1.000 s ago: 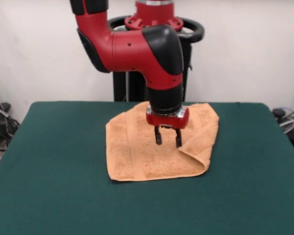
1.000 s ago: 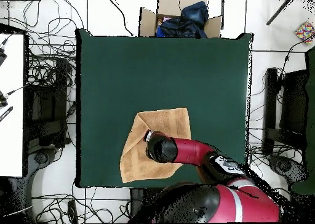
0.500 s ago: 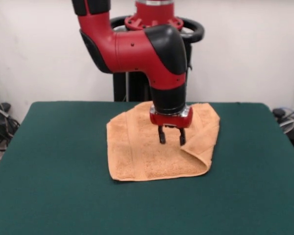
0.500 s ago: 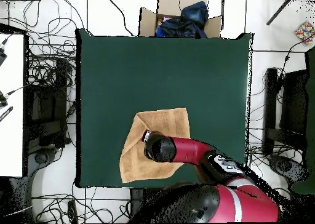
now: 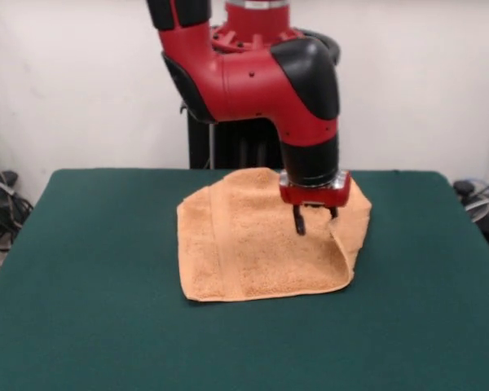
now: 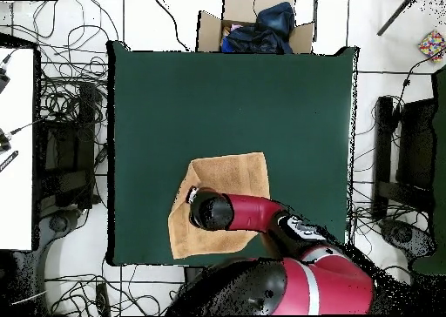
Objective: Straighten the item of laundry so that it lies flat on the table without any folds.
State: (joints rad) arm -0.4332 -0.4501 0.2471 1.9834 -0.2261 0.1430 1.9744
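Front view: red and black arm (image 5: pixel 261 77) comes down from the top, elbow bent, wrist section vertical, small black gripper (image 5: pixel 314 218) pointing straight down. It sits over the right part of the orange-tan terry-cloth towel (image 5: pixel 244 244), at the raised fold along that side. One finger (image 5: pixel 298 221) shows clearly against the cloth; the other is at or behind the lifted towel edge — cannot tell if the jaws are closed on fabric or just spread. The towel lies on the dark green felt-topped table (image 5: pixel 90 309), toward the far middle of it, mostly flat, with its right edge curled up and folded over.

Overhead view: arm (image 6: pixel 248 213) reaches from the bottom edge across the towel (image 6: pixel 231 174), its wrist end over the towel's left side near the edge. The gripper itself is hidden under the wrist. The towel sits in the lower middle of the green table (image 6: pixel 235 96), near the bottom edge.
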